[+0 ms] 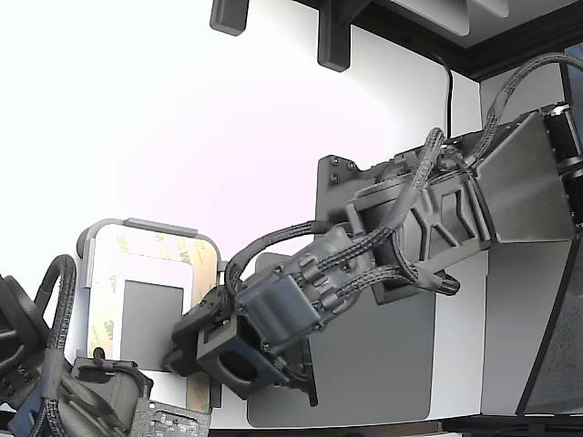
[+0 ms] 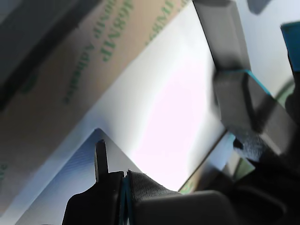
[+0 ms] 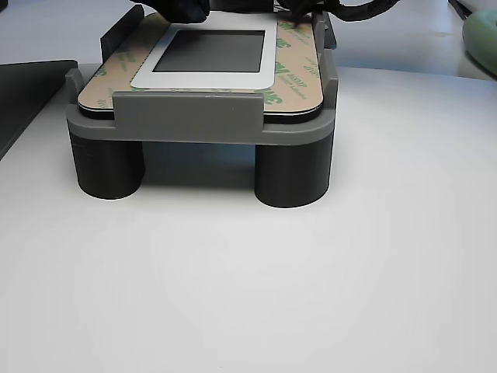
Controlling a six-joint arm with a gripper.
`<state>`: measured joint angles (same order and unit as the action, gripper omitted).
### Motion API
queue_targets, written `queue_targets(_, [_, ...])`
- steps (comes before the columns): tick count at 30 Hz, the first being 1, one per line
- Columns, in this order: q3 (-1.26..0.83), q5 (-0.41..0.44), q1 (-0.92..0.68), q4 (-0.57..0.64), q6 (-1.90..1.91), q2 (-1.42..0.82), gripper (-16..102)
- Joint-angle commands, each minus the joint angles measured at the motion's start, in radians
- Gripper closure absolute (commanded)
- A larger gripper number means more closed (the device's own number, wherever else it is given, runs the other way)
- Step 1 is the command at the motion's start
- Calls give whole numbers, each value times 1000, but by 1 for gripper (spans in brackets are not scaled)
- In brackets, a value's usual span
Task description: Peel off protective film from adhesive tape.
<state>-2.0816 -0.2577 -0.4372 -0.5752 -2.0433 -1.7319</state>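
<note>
The arm point(image 1: 401, 228) is reaching down from the exterior view's right, its hand point(image 1: 187, 341) angling low; finger spacing unclear.

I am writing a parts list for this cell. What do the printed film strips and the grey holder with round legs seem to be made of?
The protective film looks like matte cream paper liner: flat, non-glossy, printed with green logos. The grey holder seems moulded or printed plastic, judging by its uniform dull grey surface and thick rounded legs; the pictures cannot confirm this.

White table point(image 3: 311, 295) carries grey legged fixture point(image 3: 194, 124); dark grey mat point(image 1: 383, 364) beside it
</note>
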Motion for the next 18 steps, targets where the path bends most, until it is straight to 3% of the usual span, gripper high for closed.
queue_targets(1, [26,-5,5,18,-28,-3,97])
queue_targets(18, [109,-26,-29,8,-123,63,96])
